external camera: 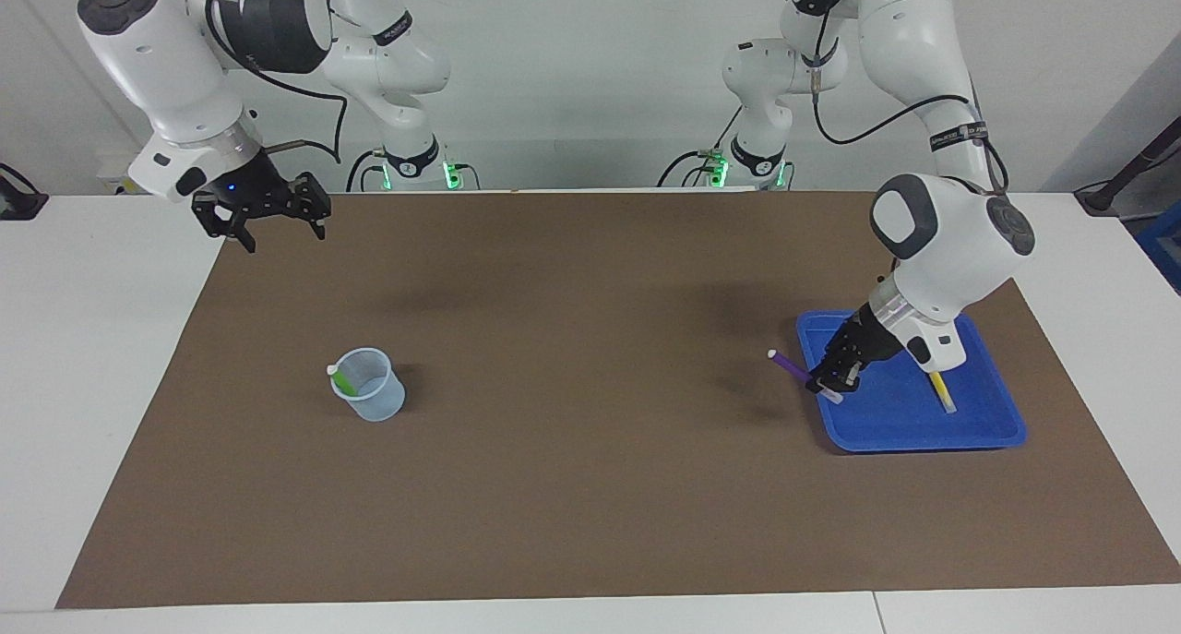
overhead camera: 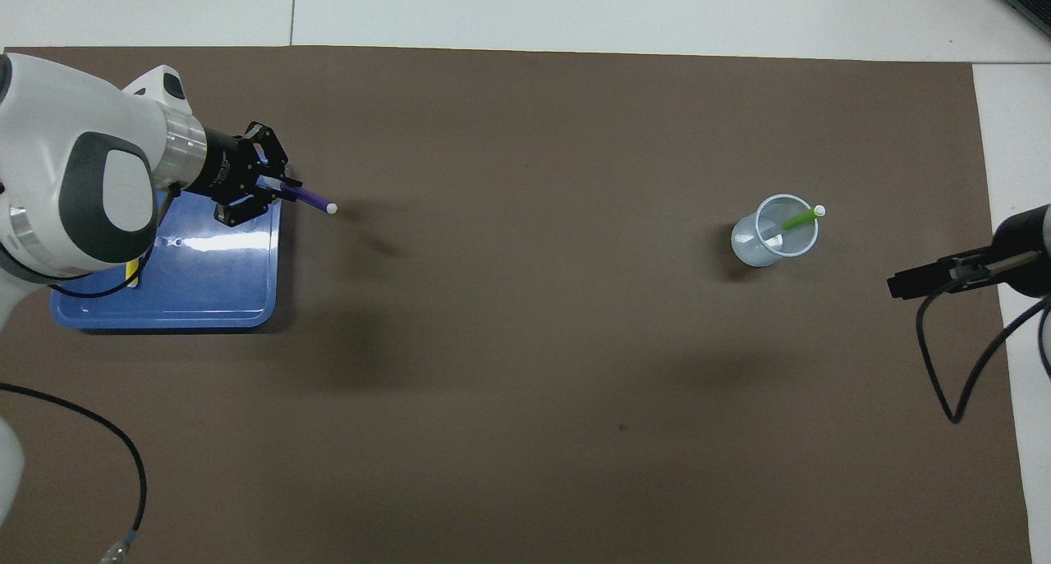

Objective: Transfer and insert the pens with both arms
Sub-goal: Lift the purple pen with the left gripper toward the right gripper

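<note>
Purple pen (external camera: 790,364) is pinched in the left pincer (external camera: 835,378) over the blue tray's (external camera: 923,431) edge, tip jutting toward the cup (external camera: 369,397), which holds the green pen (external camera: 342,379); the yellow pen (external camera: 941,391) lies in the tray. The right pincer (external camera: 268,217) waits spread over the bench (external camera: 590,523) edge. For a clean handover, I judge the left should carry it level to mid-bench, leaving the free end exposed.
</note>
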